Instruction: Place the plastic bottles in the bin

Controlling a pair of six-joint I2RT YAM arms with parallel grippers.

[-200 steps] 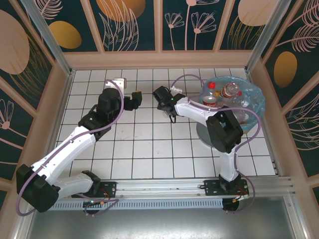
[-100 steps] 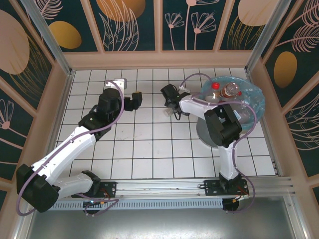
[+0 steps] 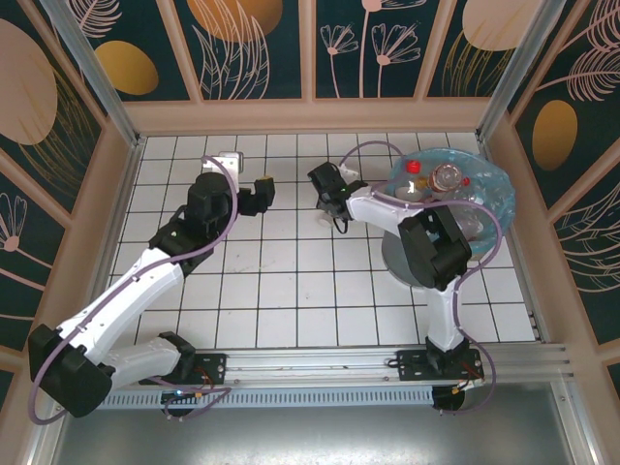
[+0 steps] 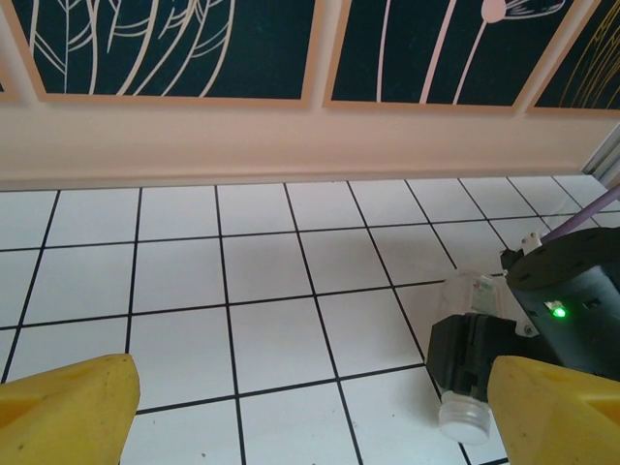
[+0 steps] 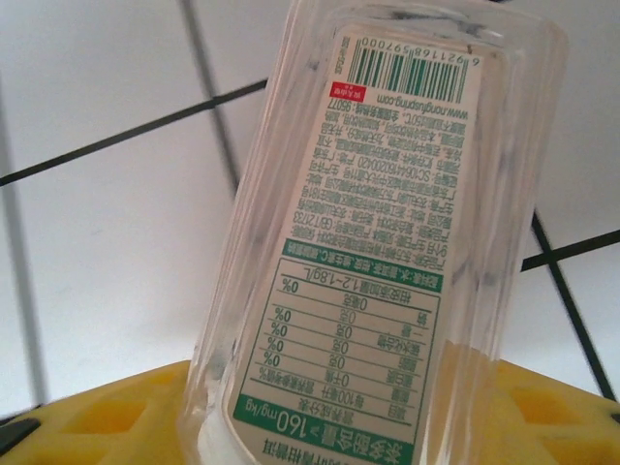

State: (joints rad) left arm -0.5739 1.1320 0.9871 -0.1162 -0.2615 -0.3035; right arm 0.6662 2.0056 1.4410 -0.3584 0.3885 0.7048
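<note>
Bright even light, soft shadows, close-up blur

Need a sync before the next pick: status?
Left gripper open, empty. Right gripper astride clear bottle, grip unconfirmed. Nothing between it and bin.

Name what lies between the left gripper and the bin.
Top view: bare tiles beside the left gripper, then the right gripper around a clear bottle, short of the bin.
</note>
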